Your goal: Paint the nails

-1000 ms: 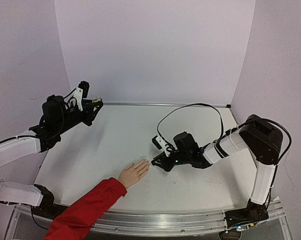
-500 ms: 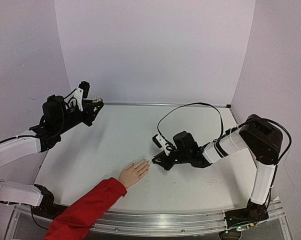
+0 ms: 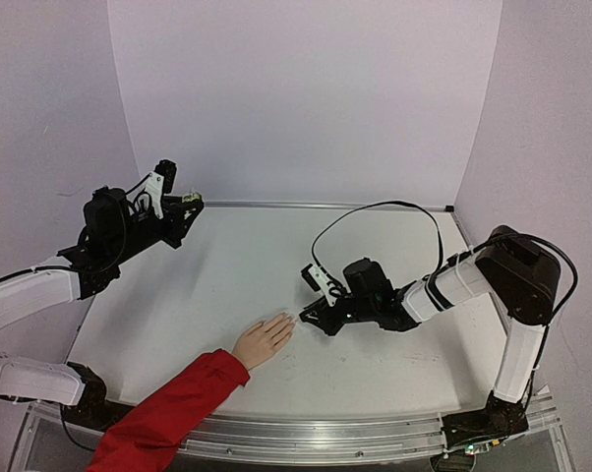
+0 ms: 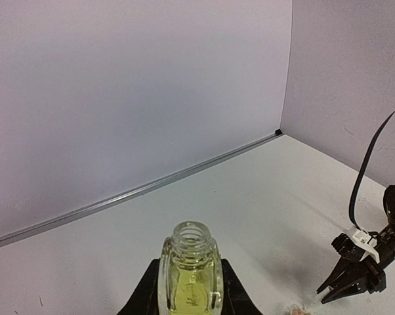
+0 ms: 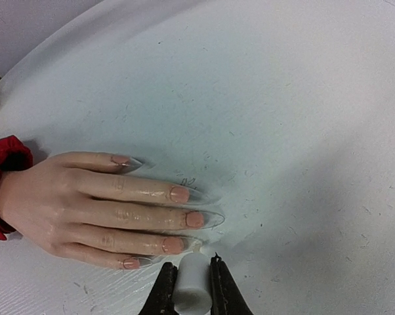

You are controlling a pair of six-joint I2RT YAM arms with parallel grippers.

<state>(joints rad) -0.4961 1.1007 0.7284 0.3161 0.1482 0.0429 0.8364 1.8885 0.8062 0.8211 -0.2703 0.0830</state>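
A peach-coloured hand [image 3: 263, 341] with a red sleeve [image 3: 168, 413] lies flat on the white table, fingers pointing right. Its long clear nails [image 5: 197, 218] show in the right wrist view. My right gripper [image 5: 191, 282] is shut on a white cap [image 5: 192, 283], whose brush end sits at the tip of a lower finger's nail [image 5: 184, 244]. In the top view that gripper [image 3: 311, 317] is just right of the fingertips. My left gripper [image 4: 187, 298] is shut on an open yellow-green bottle [image 4: 189, 275], held upright above the table's far left [image 3: 183, 208].
The white table [image 3: 276, 256] is walled by pale purple panels at the back and sides. A black cable [image 3: 375, 211] loops above the right arm. A metal rail [image 3: 325, 433] runs along the near edge.
The right arm has shifted very slightly to the right; the cap stays at the fingertips. The left arm and the hand have not moved.
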